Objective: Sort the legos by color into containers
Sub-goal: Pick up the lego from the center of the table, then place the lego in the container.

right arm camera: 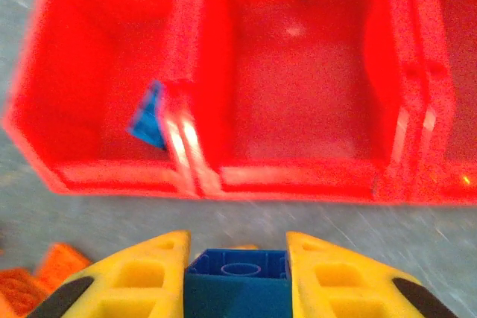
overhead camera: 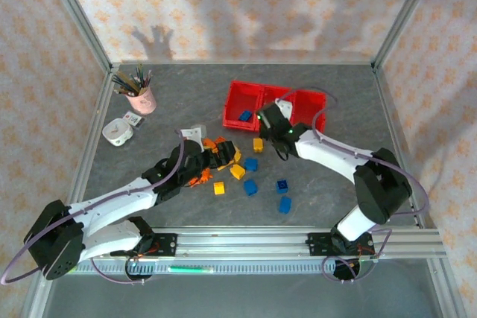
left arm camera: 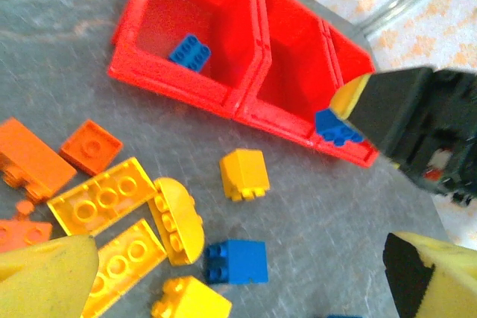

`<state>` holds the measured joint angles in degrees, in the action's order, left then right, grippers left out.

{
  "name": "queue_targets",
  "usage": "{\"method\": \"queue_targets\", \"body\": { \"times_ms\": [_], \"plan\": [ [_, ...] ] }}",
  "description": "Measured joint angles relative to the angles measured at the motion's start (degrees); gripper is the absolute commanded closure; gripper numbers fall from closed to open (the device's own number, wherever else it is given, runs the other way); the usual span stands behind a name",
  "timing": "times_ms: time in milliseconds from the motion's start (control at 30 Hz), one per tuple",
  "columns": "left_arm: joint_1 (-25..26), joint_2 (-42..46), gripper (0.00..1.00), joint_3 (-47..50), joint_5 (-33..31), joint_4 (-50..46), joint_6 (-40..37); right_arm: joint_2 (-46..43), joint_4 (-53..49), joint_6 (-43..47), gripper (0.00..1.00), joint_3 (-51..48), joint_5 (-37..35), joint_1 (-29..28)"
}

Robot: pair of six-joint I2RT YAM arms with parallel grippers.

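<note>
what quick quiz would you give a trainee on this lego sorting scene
1. True or false: the right gripper is shut on a blue lego.
2. What lies in the leftmost bin of the containers? A) one blue block B) one yellow block C) nothing
3. Fill in: the left gripper hangs ____ above the loose legos.
Key: 1 true; 2 A; 3 open.
</note>
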<state>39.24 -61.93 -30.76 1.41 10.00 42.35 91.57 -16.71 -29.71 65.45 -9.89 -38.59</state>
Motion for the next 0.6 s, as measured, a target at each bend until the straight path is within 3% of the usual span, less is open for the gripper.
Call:
{"method": "queue_targets", "body": {
  "times_ms": [400, 600],
  "plan": [
    [-9.49, -0.44, 0.01, -2.34, 1.14, -0.33, -1.33, 23.87, 0.09, 9.75, 0.70, 27.67, 1.75, 0.00],
    [-11.96, -2.16, 0.01, -2.54, 2.60, -0.17, -1.46, 33.62, -1.44, 12.61, 0.60, 38.38, 1.51, 0.07]
  ]
}}
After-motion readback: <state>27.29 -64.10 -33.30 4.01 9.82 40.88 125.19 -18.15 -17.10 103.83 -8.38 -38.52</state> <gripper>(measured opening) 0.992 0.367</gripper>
